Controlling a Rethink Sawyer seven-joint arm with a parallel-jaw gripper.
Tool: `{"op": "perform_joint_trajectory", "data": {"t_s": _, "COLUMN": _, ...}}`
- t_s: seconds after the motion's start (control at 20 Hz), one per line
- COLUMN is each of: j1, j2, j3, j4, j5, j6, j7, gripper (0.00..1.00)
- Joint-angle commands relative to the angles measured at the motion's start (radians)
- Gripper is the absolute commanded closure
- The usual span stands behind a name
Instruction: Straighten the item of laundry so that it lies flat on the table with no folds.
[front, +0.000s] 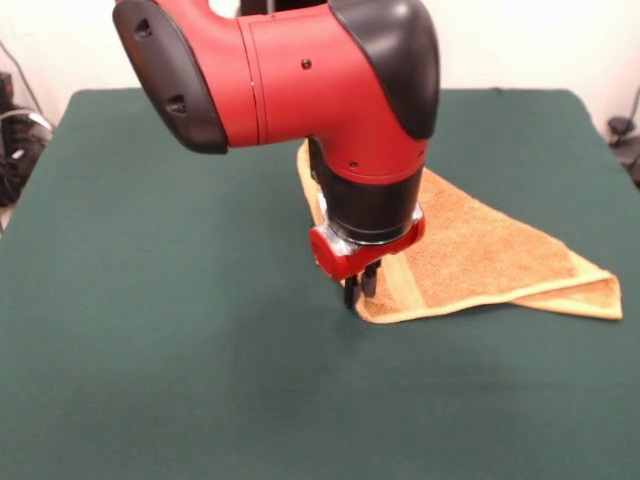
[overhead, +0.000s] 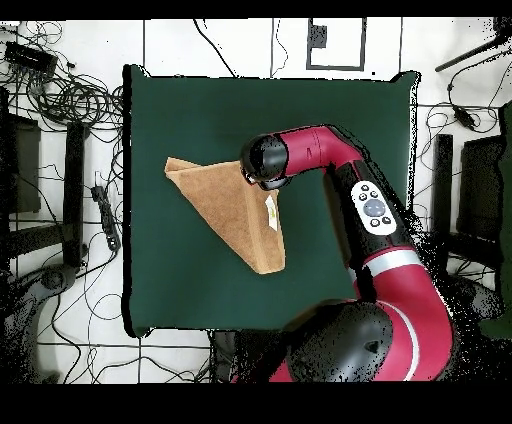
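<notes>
Towel (front: 480, 250): golden-orange, folded over into a triangle shape, not flat; one long corner stretched toward the right edge of the front view, doubled hem visible along the near side.
Place of towel: on the desk (front: 150, 330), a little right of the middle in the front view, well apart from every edge.
Tag (overhead: 271, 214): small and white, seen from overhead on the towel edge next to the arm.
End effector (front: 360, 287): low over the near-left corner of the towel, tips at or just above the cloth; fingers close together, narrow; grip on the cloth cannot be told.
Arm (overhead: 390, 240): red and black, bent over the desk, covering part of the towel.
Around the desk: many cables (overhead: 60, 90) on the floor.
</notes>
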Motion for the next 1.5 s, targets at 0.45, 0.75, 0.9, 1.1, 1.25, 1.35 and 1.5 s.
{"op": "perform_joint_trajectory", "data": {"t_s": 0.45, "j1": 0.070, "j2": 0.034, "j3": -0.022, "j4": 0.074, "j5": 0.059, "j6": -0.116, "j7": 0.124, "gripper": 1.00}}
{"op": "perform_joint_trajectory", "data": {"t_s": 0.75, "j1": 0.090, "j2": -0.023, "j3": -0.049, "j4": 0.135, "j5": 0.072, "j6": -0.124, "j7": 0.158, "gripper": 1.00}}
{"op": "perform_joint_trajectory", "data": {"t_s": 0.9, "j1": 0.102, "j2": -0.052, "j3": -0.060, "j4": 0.160, "j5": 0.078, "j6": -0.119, "j7": 0.165, "gripper": 1.00}}
{"op": "perform_joint_trajectory", "data": {"t_s": 1.1, "j1": 0.106, "j2": -0.053, "j3": -0.066, "j4": 0.164, "j5": 0.105, "j6": -0.113, "j7": 0.159, "gripper": 1.00}}
{"op": "perform_joint_trajectory", "data": {"t_s": 1.25, "j1": 0.107, "j2": -0.057, "j3": -0.072, "j4": 0.174, "j5": 0.123, "j6": -0.120, "j7": 0.177, "gripper": 1.00}}
{"op": "perform_joint_trajectory", "data": {"t_s": 1.35, "j1": 0.111, "j2": -0.066, "j3": -0.079, "j4": 0.183, "j5": 0.130, "j6": -0.116, "j7": 0.179, "gripper": 1.00}}
{"op": "perform_joint_trajectory", "data": {"t_s": 1.5, "j1": 0.120, "j2": -0.067, "j3": -0.087, "j4": 0.183, "j5": 0.140, "j6": -0.109, "j7": 0.167, "gripper": 1.00}}
